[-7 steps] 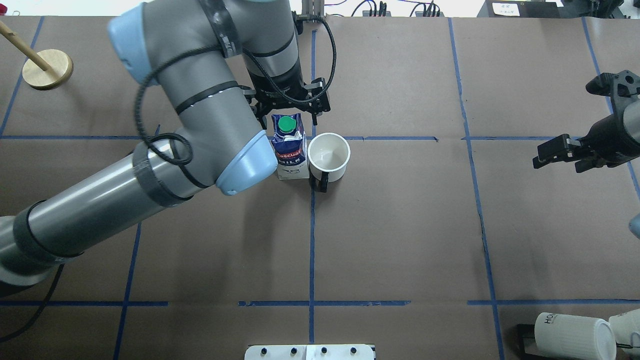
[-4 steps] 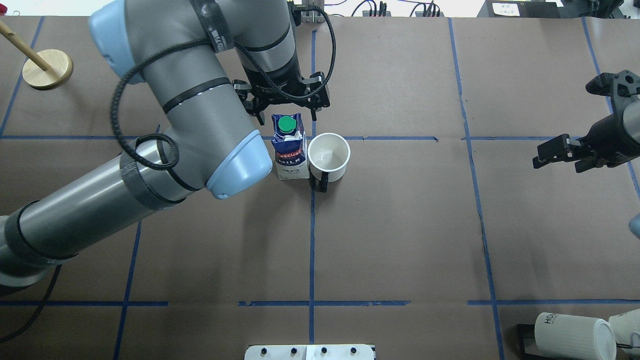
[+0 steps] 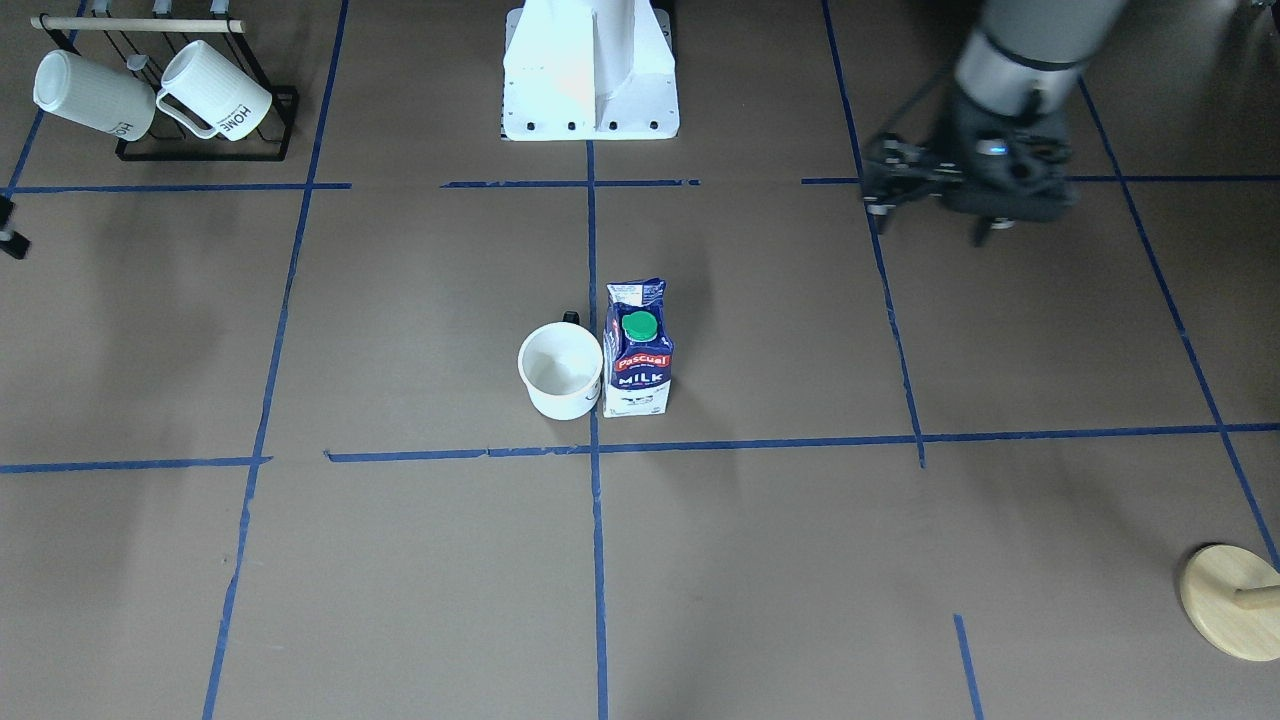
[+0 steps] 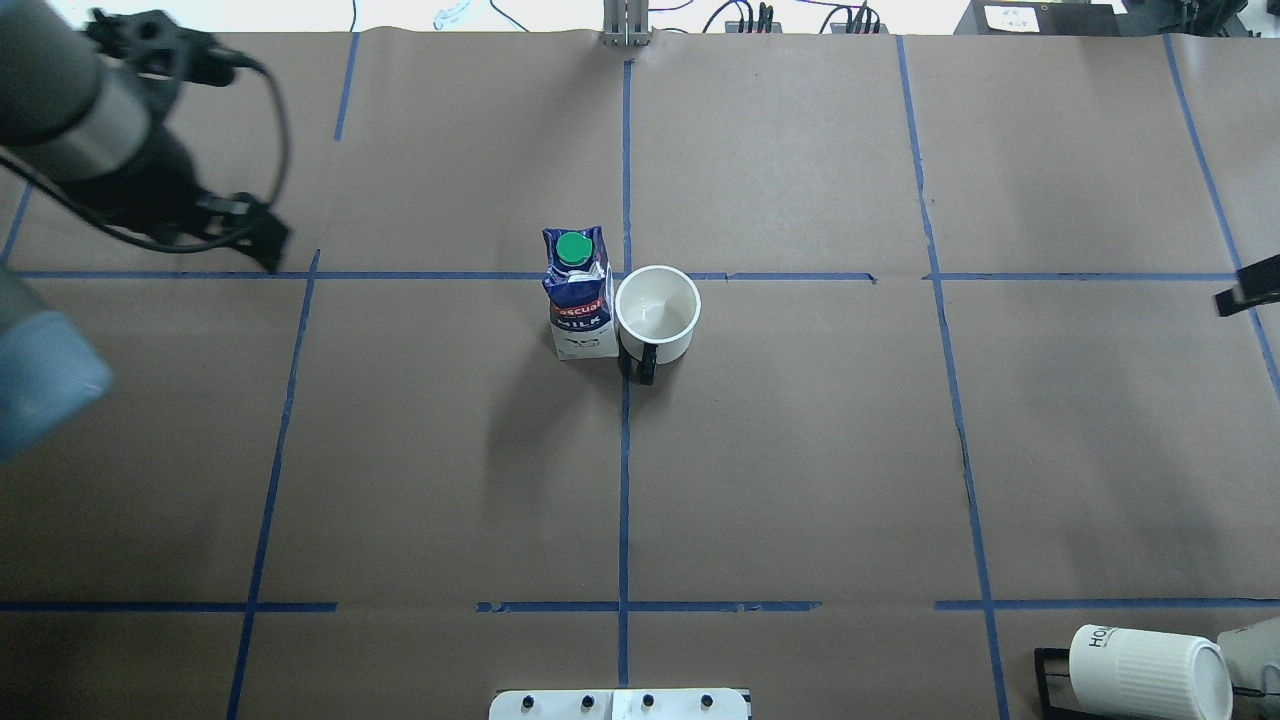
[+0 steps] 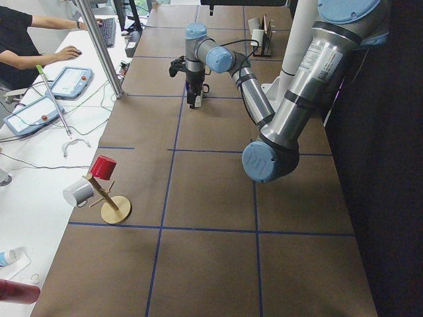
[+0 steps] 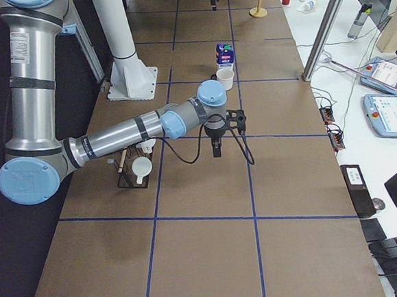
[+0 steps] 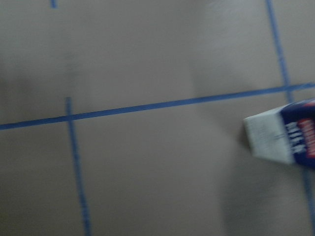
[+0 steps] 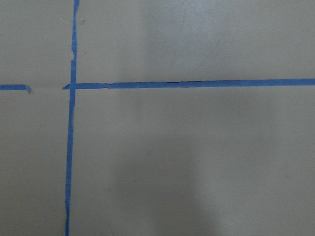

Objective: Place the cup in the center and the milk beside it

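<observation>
The cup [image 4: 657,313], a smooth white mug with a black handle, stands upright just right of the center tape crossing [image 4: 625,276]. The milk [image 4: 578,295] stands upright close against its left side. Both also show in the front view, cup [image 3: 560,370] and milk [image 3: 637,350]. My left gripper [image 4: 245,230] is open and empty, far to the left of them; it also shows in the front view [image 3: 930,210]. The left wrist view catches the milk [image 7: 285,137] at its right edge. Only a sliver of my right gripper [image 4: 1238,297] shows at the right edge; I cannot tell its state.
A black rack with ribbed "HOME" mugs [image 3: 150,95] stands at the near right corner by the robot base [image 3: 590,80]. A round wooden stand [image 3: 1230,600] sits at the far left corner. Blue tape lines grid the brown surface.
My left arm has pulled away from above the milk to the far left of the table. My right gripper has drawn back to the right edge. Milk and cup have not moved.
</observation>
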